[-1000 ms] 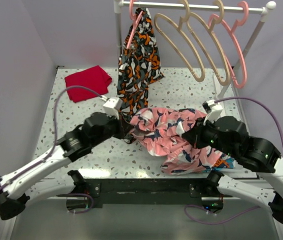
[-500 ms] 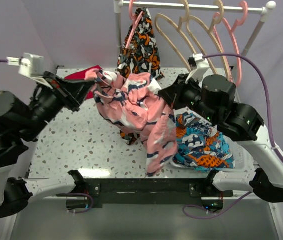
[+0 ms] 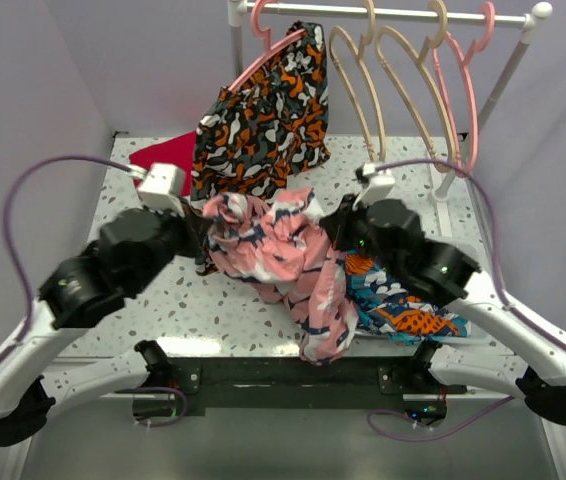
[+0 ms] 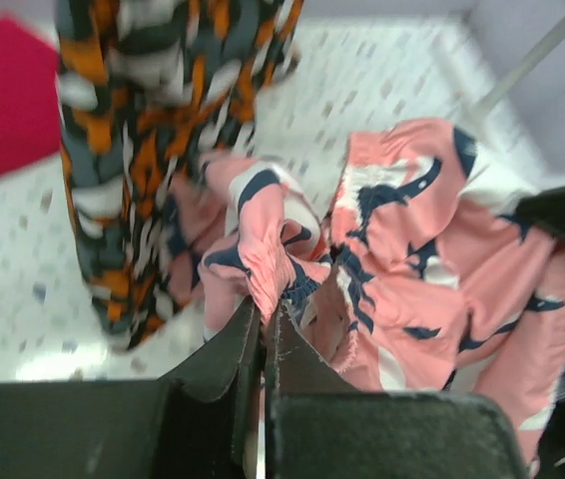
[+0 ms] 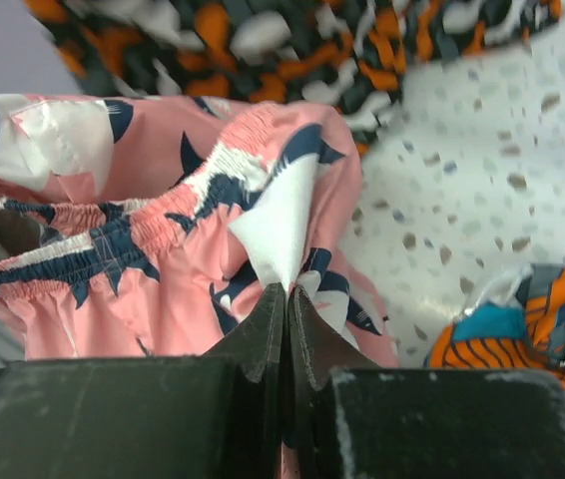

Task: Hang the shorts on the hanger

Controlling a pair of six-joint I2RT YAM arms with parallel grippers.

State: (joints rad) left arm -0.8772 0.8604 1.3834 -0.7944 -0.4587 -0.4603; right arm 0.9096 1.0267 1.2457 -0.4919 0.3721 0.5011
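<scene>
The pink shorts [image 3: 283, 255] with navy-and-white print hang bunched between both grippers above the table, one end drooping to the front edge. My left gripper [image 3: 206, 232] is shut on their left part, seen in the left wrist view [image 4: 263, 304] pinching a gathered fold of the shorts [image 4: 412, 249]. My right gripper [image 3: 335, 228] is shut on their right part; in the right wrist view [image 5: 285, 291] it pinches a white-and-navy fold of the shorts [image 5: 163, 230]. Beige hangers [image 3: 388, 95] hang on the rail at the back, apart from the shorts.
An orange-black-white garment [image 3: 263, 125] hangs on a pink hanger [image 3: 268, 40] at the rail's left. Another pink hanger [image 3: 463, 90] hangs at the right. A red cloth [image 3: 158, 155] lies back left. A blue-orange cloth [image 3: 403, 300] lies under my right arm.
Both grippers lifted the shorts off the table, swung up and apart, then came lower and closer together. The orange-black-white garment has swung out to the left.
</scene>
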